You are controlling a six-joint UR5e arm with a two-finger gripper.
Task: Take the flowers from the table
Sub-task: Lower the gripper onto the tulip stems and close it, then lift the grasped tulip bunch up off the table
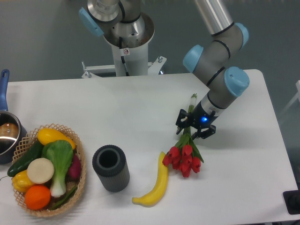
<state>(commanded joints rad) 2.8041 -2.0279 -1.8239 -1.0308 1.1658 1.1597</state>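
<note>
The flowers [183, 160] lie on the white table [140, 103], a bunch of red tulip buds with green leaves. Their thin green stems run up and to the right, ending near the stem tips [193, 98]. My gripper [193, 128] is low over the stems just above the leaves, pointing down, with a black finger on each side of the bunch. The gripper body hides the stems there, so I cannot tell whether the fingers press on them. The buds look to be resting on the table.
A yellow banana [157, 186] lies just left of the buds, almost touching them. A dark grey ribbed cylinder cup [110, 168] stands further left. A wicker basket of vegetables and fruit [47, 169] and a pot [7, 133] sit at the left edge.
</note>
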